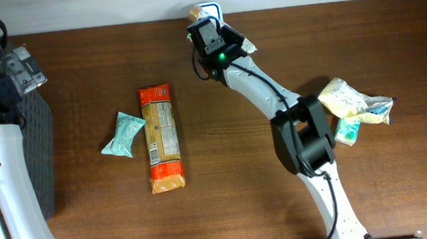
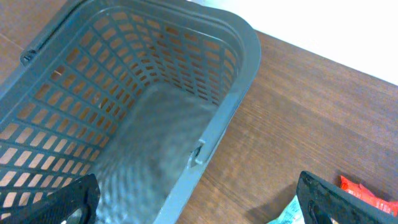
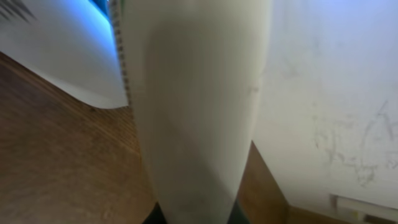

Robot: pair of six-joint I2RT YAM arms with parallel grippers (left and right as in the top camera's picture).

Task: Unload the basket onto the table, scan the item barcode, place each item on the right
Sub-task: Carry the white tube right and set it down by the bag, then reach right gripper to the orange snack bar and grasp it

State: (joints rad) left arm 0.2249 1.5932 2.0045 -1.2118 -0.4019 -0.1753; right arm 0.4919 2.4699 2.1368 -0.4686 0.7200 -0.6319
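My right jaws are closed on 1 pale packet (image 3: pixel 193 112), top centre overhead (blue glow (image 1: pixel 207 5) there). I should turn its barcode lightward, steadily. Left jaws are wide open and empty.

- A blurred pale item (image 3: pixel 193 106) fills the right wrist view, its markings unreadable.
- Overhead, the left arm (image 1: pixel 4 194) partly covers the grey basket (image 1: pixel 41 154).
- The red packet (image 2: pixel 367 193) is cropped at the left wrist view's lower edge.

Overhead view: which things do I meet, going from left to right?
Grey plastic mesh basket → small teal packet → long orange-red snack pack → right claw shut on a pale packet → crinkled yellow-white bag.
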